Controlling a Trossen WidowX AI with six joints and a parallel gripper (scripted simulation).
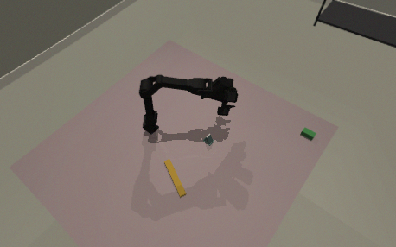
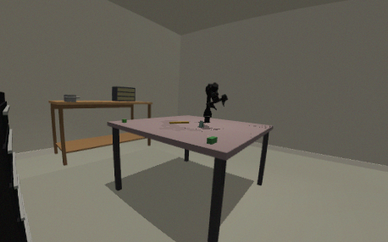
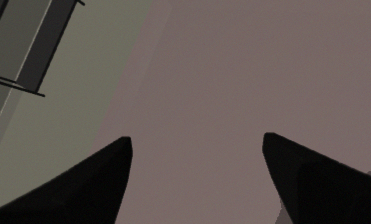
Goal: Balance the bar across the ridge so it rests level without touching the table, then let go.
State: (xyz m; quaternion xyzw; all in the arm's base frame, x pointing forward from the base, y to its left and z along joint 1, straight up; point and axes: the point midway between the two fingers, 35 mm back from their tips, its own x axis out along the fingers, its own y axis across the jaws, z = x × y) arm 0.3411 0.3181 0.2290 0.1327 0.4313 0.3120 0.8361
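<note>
The yellow bar [image 1: 175, 178] [image 2: 179, 123] lies flat on the pink table top [image 1: 86, 142] [image 2: 241, 134]. The small grey-teal ridge [image 1: 209, 139] [image 2: 201, 123] stands on the table apart from the bar, with nothing across it. My gripper [image 1: 229, 109] [image 3: 197, 142] is open and empty, raised above the table. In the top view it appears above and to the right of the ridge, away from the bar. In the wrist view bare table shows between the fingers; neither bar nor ridge is in that view.
A green block [image 1: 308, 133] [image 2: 212, 140] lies near a table corner. Another green block [image 2: 124, 120] shows at the table's left corner in the exterior view. A wooden bench [image 2: 102, 102] and a dark shelf [image 1: 363, 26] stand away from the table. The arm's shadow falls over the bar's lower end.
</note>
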